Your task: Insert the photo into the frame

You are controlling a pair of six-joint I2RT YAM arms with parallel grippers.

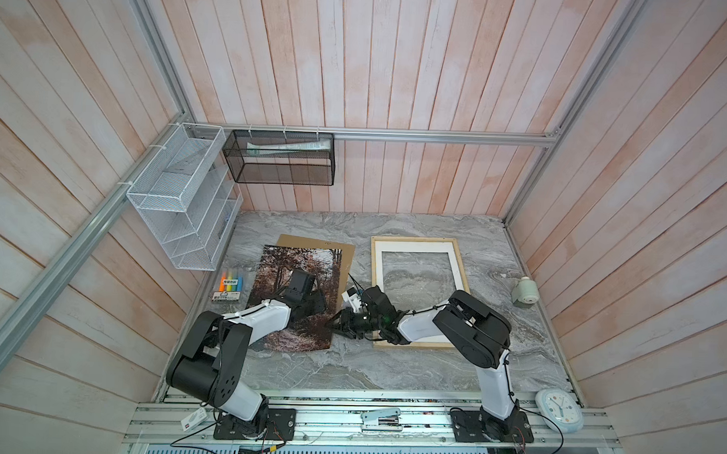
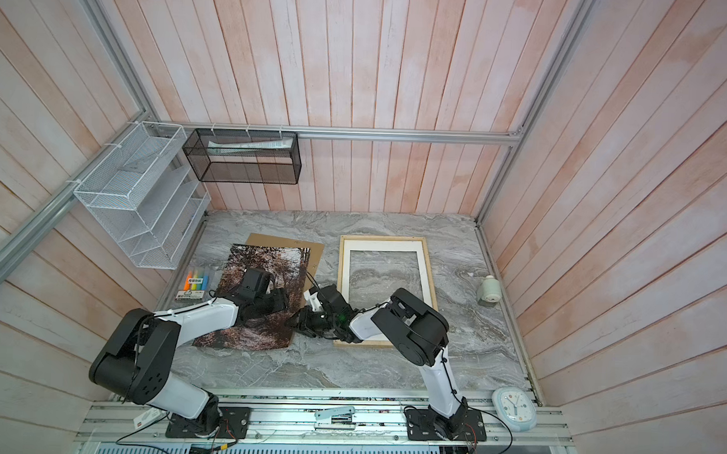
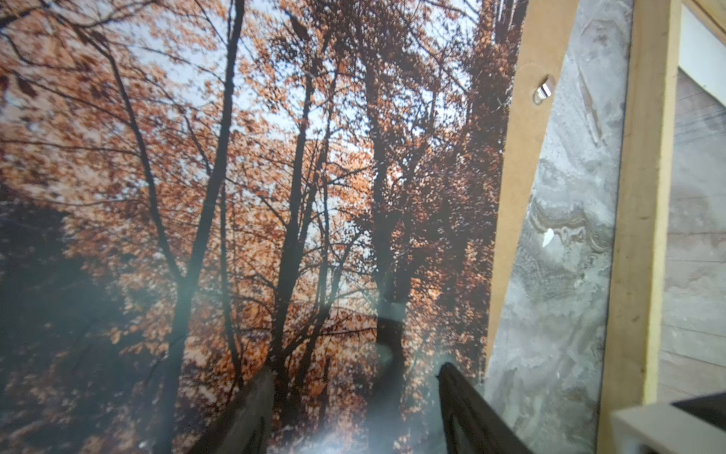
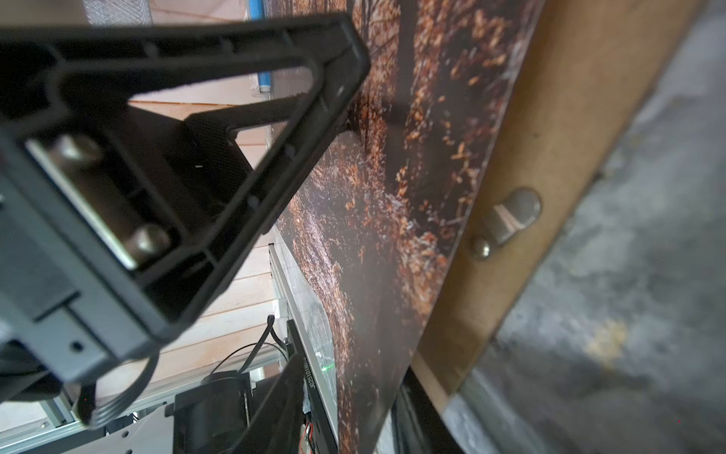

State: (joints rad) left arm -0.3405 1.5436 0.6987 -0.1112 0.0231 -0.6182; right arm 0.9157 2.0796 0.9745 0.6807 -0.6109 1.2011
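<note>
Photo (image 1: 283, 262) on board (image 1: 311, 243); right gripper (image 1: 334, 321) at its right edge, grip unclear. Left gripper (image 3: 355, 373) above it, jaws apart, empty. Marble table (image 1: 390, 370), plank walls (image 1: 400, 71).

One string half-reads: white print along a black bar (image 4: 312, 377) just beside the photo (image 4: 393, 204) edge, right wrist view, roughly "JG251018", tail blurred. What the bar belongs to, can't tell.

Highlighter pack (image 1: 228, 287) (image 2: 194, 288), just left of the photo in both top views: green label with white characters, printed strip below, too small to read.

Clock (image 1: 559, 409), well right of the photo by the front rail: dial markings not legible.

White tag (image 1: 195, 419), front-left of the photo: red mark, unreadable.

Folded sheet (image 1: 290, 144) in the black mesh basket (image 1: 278, 179) behind the photo: printed lines, illegible.
</note>
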